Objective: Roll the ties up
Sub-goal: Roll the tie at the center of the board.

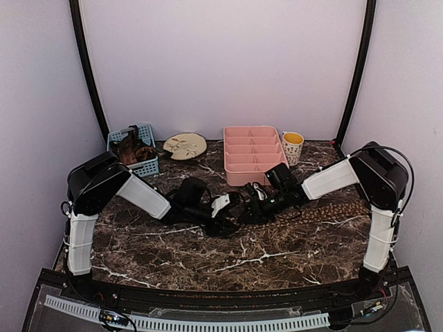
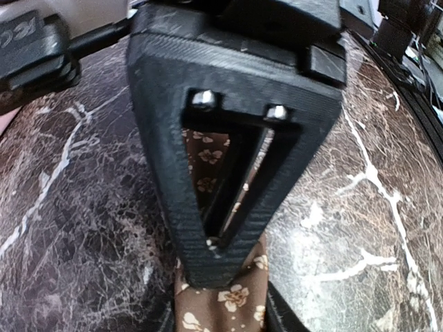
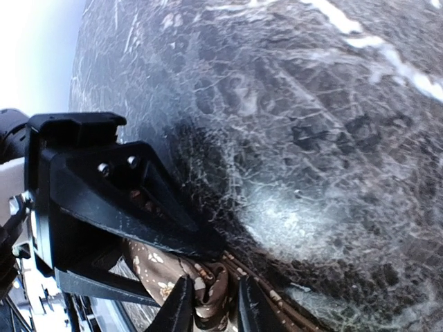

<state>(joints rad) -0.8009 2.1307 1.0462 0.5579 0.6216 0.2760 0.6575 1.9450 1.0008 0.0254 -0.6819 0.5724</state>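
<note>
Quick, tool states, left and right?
Left tool: around the tie, grip cannot be told.
Right tool: around the tie too, grip cannot be told.

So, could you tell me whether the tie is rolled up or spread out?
Mostly spread: the tie lies flat along the table; only its end at the right fingers is bunched.

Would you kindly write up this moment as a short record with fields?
surface: marble table
work item: tie, brown with tan pattern, one end trailing right from mid-table
left gripper: fingers either side of the tie, grip unclear
right gripper: fingers either side of a bunched fold, grip unclear
back row, left to right: blue basket, patterned plate, pink tray, cup
</note>
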